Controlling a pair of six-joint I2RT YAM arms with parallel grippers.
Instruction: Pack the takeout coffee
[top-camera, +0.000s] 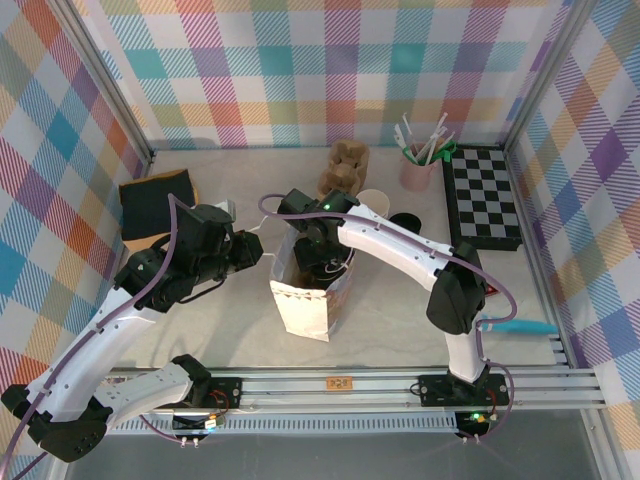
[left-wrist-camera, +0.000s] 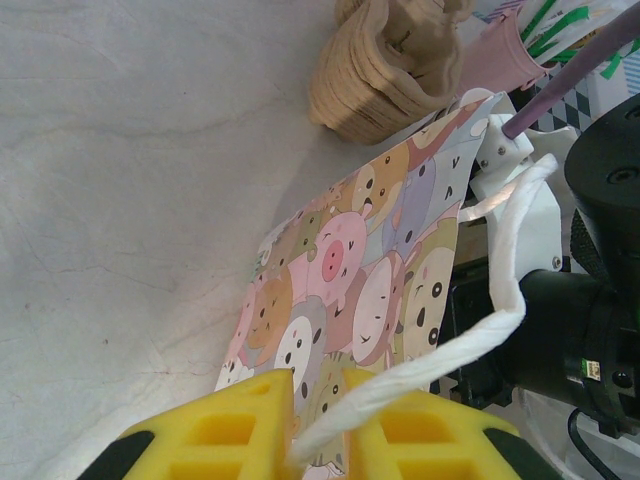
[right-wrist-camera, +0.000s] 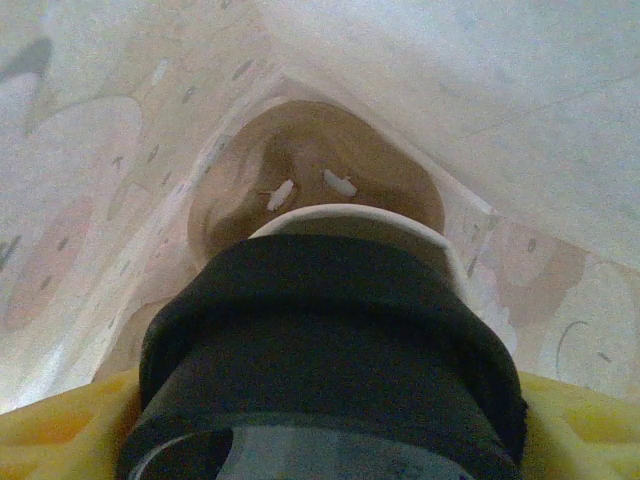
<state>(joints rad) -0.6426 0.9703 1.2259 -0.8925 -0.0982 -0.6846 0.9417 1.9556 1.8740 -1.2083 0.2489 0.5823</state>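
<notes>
A paper bag (top-camera: 300, 308) printed with cartoon animals (left-wrist-camera: 350, 280) stands open in the middle of the table. My left gripper (top-camera: 255, 250) (left-wrist-camera: 320, 425) is shut on the bag's white twisted handle (left-wrist-camera: 470, 345), holding it out to the left. My right gripper (top-camera: 320, 262) reaches down into the bag's mouth. In the right wrist view the takeout coffee (right-wrist-camera: 320, 340), with its black band and white rim, sits between the yellow fingers (right-wrist-camera: 60, 430) of my right gripper (right-wrist-camera: 320, 425), which is shut on it. It hangs inside the bag, above a brown pulp carrier.
Behind the bag stand a stack of brown pulp carriers (top-camera: 347, 165), a white cup (top-camera: 373, 200), a loose black lid (top-camera: 405, 222) and a pink cup of stirrers (top-camera: 418, 165). A checkerboard (top-camera: 483, 195) lies at the right, a black pad (top-camera: 155, 205) at the left, a teal tool (top-camera: 520, 326) near the right edge.
</notes>
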